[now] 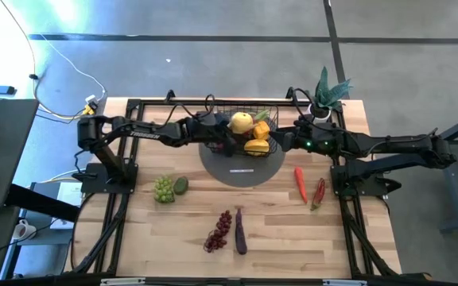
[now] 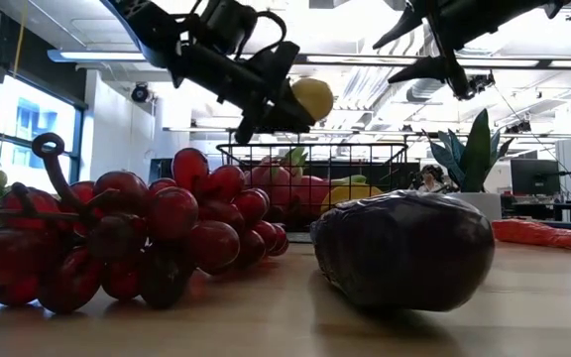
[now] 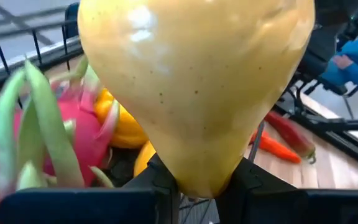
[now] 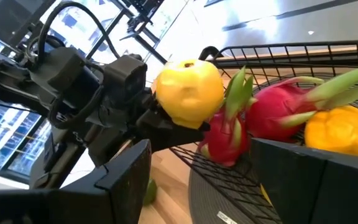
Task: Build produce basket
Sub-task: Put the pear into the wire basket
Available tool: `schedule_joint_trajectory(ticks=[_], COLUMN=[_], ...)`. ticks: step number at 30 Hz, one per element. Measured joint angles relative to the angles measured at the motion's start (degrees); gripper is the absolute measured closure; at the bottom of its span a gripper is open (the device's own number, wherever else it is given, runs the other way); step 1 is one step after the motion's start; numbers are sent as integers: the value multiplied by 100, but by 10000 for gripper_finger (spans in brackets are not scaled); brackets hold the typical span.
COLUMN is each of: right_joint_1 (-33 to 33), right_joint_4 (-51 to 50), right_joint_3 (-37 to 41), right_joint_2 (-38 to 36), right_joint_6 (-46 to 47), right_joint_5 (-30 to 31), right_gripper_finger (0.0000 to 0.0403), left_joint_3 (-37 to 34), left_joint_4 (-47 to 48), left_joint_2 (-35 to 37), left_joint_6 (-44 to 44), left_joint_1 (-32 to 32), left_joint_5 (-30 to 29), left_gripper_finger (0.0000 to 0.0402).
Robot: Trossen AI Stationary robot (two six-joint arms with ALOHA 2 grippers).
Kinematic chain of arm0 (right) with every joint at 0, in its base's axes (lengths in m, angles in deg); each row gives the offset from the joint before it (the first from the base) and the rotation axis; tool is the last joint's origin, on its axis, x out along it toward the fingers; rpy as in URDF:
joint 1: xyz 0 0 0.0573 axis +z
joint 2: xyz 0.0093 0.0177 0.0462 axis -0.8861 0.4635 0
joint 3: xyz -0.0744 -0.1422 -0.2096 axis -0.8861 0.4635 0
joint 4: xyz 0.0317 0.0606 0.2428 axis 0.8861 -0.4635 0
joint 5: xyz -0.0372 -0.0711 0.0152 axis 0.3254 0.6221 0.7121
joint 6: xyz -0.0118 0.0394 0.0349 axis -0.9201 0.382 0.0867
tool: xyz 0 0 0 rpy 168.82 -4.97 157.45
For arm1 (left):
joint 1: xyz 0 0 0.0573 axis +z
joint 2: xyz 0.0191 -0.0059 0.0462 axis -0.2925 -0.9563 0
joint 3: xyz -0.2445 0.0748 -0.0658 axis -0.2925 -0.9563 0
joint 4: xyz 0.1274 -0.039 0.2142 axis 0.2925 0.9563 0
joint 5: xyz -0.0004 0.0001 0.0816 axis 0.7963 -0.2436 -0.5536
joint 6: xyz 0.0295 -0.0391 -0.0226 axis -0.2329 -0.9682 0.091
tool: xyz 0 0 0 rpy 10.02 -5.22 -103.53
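Observation:
The black wire basket (image 1: 229, 104) stands on a round grey disc (image 1: 241, 173) at the far middle of the table. It holds pink dragon fruit (image 4: 278, 109) and yellow fruits (image 4: 340, 130). My left gripper (image 1: 227, 129) reaches in from the table's left, shut on a yellow pear-shaped fruit (image 1: 241, 121) above the basket. My right gripper (image 4: 210, 180) hangs open at the basket's right side with nothing between its fingers. My left gripper pinches the yellow fruit's narrow end (image 3: 197, 171) between its two fingers. The fingers come nearly level from the table's left, slanting slightly down. The fruit is lifted clear above the basket's contents, its broad end (image 3: 191, 56) pointing away from the gripper.
On the bare wood lie green grapes (image 1: 164, 189) and a small green fruit (image 1: 181, 186) near the left. Red grapes (image 1: 219, 230) and a purple eggplant (image 1: 240, 230) lie near the front, an orange carrot and a red chili (image 1: 300, 183) on the right. A potted plant (image 1: 328, 91) stands far right.

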State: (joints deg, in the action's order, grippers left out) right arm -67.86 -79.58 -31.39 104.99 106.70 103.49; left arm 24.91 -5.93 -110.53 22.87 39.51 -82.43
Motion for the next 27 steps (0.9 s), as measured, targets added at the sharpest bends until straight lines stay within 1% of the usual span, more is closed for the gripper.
schedule_joint_trajectory(ticks=[11,15,20,27], right_joint_1=[0,-37,-52,-52], right_joint_4=[-31,-33,-31,-31], right_joint_3=[0,0,0,0], right_joint_2=[0,0,-1,0], right_joint_6=[-83,-169,-170,-212], right_joint_5=[-4,-11,-11,-160], right_gripper_finger=[148,148,148,148], left_joint_3=[-1,-1,10,10], left_joint_4=[-229,-206,-314,-314], left_joint_2=[-504,-688,-843,-853], left_joint_6=[-528,-822,-907,-933], left_joint_1=[-14,-54,-83,-78], left_joint_5=[-92,-220,-315,-453], left_gripper_finger=[347,347,345,322])
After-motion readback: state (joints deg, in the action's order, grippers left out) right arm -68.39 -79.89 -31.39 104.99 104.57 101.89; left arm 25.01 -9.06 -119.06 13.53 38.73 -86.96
